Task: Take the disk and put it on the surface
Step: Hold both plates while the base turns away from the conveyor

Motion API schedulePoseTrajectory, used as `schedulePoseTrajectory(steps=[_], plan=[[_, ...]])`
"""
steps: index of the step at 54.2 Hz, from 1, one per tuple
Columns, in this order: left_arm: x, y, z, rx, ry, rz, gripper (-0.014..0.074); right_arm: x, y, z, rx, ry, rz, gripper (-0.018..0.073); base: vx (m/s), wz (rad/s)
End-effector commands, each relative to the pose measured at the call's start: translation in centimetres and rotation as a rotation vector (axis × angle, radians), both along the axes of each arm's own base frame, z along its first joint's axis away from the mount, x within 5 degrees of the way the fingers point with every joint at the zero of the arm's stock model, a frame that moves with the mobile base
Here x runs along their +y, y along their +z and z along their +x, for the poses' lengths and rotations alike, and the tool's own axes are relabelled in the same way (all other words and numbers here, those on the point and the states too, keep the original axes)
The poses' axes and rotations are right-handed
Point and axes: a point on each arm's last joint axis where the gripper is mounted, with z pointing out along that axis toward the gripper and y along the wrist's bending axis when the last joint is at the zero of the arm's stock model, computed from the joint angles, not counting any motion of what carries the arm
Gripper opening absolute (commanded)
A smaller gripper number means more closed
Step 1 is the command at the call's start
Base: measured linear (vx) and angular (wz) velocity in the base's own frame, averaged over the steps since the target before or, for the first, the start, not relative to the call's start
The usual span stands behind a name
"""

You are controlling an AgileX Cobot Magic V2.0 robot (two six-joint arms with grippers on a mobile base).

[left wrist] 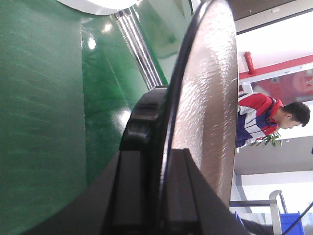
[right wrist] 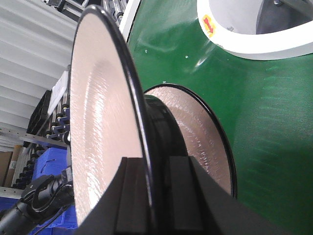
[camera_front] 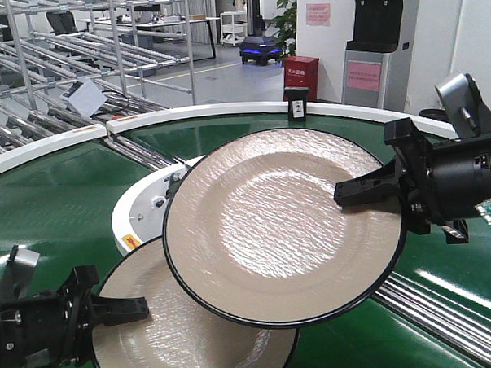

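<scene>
1. Disk one (camera_front: 187, 333), beige with a black rim, is pinched at its left edge by the left claw (camera_front: 130, 308), over the green belt (camera_front: 59, 200).
2. Disk two (camera_front: 284, 223), clamped at its right rim in the right claw (camera_front: 352, 194), extends leftward, overlapping disk one.

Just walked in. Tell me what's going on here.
Two arms, one disk each. The right tool grips the upper disk by its right rim, tilted toward the front camera. The left tool grips the lower disk by its left rim. Both are over the green belt, and the upper disk overlaps the lower disk in the front view. The dark placing surface is not in view.
</scene>
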Motion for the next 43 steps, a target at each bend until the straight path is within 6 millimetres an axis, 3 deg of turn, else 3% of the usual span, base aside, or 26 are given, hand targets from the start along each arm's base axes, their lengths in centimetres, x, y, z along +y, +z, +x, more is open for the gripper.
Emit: schedulePoseTrajectory(steps=[1,43], plan=[[-0.35,3.19,-0.45,-0.070,0.000,-0.143,-0.0001,0.06,3.20,-0.85,-0.090,-0.034,0.120,-0.0005,0.00,0.00],[-0.35,3.19,-0.45,-0.070,0.000,-0.143,-0.0001,0.07,3.20,-0.85,-0.090,-0.034,0.120,-0.0005,-0.12,-0.04]])
